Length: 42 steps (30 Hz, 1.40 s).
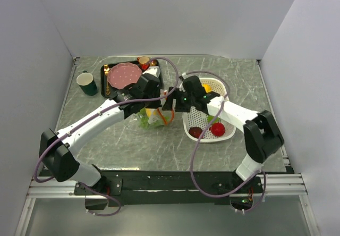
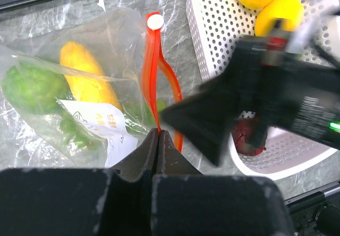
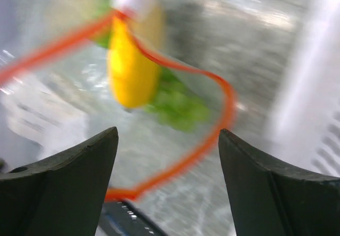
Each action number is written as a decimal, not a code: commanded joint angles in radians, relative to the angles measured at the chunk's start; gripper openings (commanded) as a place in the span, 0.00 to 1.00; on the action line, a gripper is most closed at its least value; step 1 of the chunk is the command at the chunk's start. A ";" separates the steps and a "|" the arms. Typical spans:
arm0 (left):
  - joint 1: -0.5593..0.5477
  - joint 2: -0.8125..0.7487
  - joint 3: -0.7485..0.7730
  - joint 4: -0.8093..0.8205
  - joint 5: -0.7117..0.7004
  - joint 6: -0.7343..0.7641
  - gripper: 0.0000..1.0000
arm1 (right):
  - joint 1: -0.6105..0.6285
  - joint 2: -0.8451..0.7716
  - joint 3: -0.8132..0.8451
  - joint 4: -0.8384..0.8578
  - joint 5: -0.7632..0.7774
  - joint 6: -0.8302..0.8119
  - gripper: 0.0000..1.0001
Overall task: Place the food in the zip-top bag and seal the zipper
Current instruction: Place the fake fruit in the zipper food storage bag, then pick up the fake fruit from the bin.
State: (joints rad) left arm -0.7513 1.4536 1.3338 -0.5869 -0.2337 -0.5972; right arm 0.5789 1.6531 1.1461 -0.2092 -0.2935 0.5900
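While left gripper [image 2: 158, 137] pinches the zipper [image 2: 151, 76] | right gripper [image 3: 167, 140] stands open | corn [image 2: 87, 82] inside bag [image 2: 32, 135]

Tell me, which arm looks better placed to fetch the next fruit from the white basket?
The right one, probably: the right pincer is open and empty beside the basket, while the left pincer is clamped on the zipper of the bag.

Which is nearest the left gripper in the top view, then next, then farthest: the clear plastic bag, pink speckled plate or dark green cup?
1. Clear plastic bag: at the left gripper, which pinches its orange-red zipper.
2. Pink speckled plate: behind, to the left.
3. Dark green cup: farthest left.
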 commanded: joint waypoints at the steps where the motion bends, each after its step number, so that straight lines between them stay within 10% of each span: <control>1: 0.004 -0.030 0.033 0.035 -0.016 0.008 0.01 | -0.095 -0.183 -0.066 -0.119 0.259 -0.021 0.84; 15: 0.006 -0.039 0.001 0.058 0.020 0.017 0.01 | -0.246 -0.187 -0.146 -0.325 0.583 -0.038 0.88; 28: 0.006 -0.013 0.034 0.029 0.013 0.030 0.01 | -0.312 -0.010 -0.123 -0.286 0.527 -0.073 0.87; 34: 0.007 -0.022 0.012 0.018 -0.009 0.027 0.01 | -0.327 -0.010 -0.140 -0.237 0.473 -0.099 0.56; 42: 0.009 -0.013 0.002 0.022 -0.004 0.014 0.01 | -0.327 -0.125 -0.184 -0.194 0.374 -0.110 0.40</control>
State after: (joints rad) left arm -0.7475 1.4536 1.3293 -0.5877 -0.2329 -0.5865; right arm 0.2569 1.6238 0.9794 -0.4503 0.1360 0.4953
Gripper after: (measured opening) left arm 0.013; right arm 0.646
